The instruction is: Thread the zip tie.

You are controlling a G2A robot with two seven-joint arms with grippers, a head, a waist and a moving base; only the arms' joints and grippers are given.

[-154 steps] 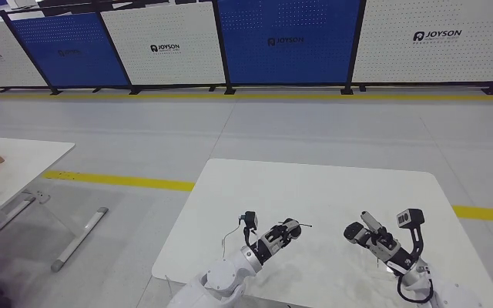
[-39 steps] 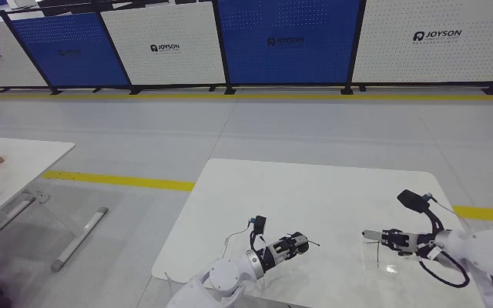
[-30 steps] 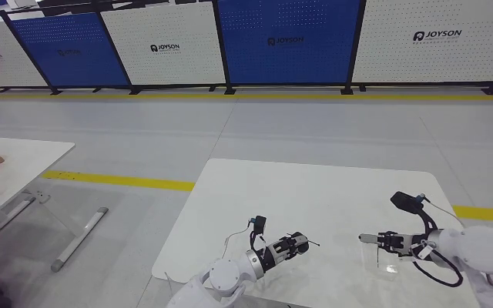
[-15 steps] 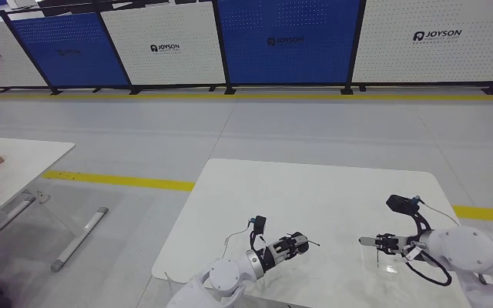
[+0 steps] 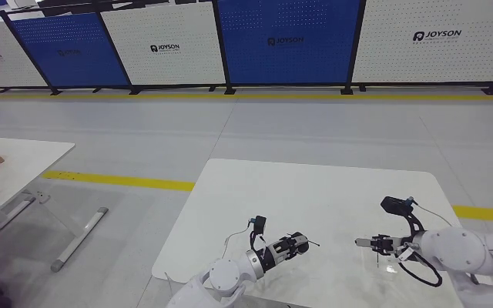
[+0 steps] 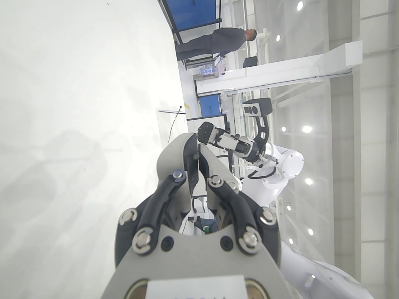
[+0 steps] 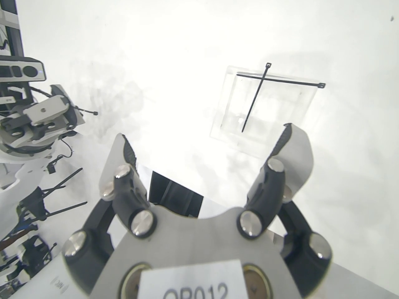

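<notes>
My left gripper (image 5: 299,246) (image 6: 197,154) hovers near the table's front edge, shut on a black zip tie (image 5: 312,244) whose head end pokes out toward the right arm; the right wrist view also catches that zip tie (image 7: 88,111). Two more black zip ties (image 7: 254,101) lie crossed on a clear block (image 7: 268,138) at the front right of the table. My right gripper (image 5: 365,243) (image 7: 207,136) hangs just above and beside that block, open wide with nothing between its fingers.
The white table (image 5: 308,192) stretches bare behind both arms, and its front edge lies close under the grippers. A second white table (image 5: 23,162) stands off to the far left across the floor.
The right arm has come down and shifted left, bringing its open gripper a little nearer the table's front edge over the clear block. The left arm has held still over the last second.
</notes>
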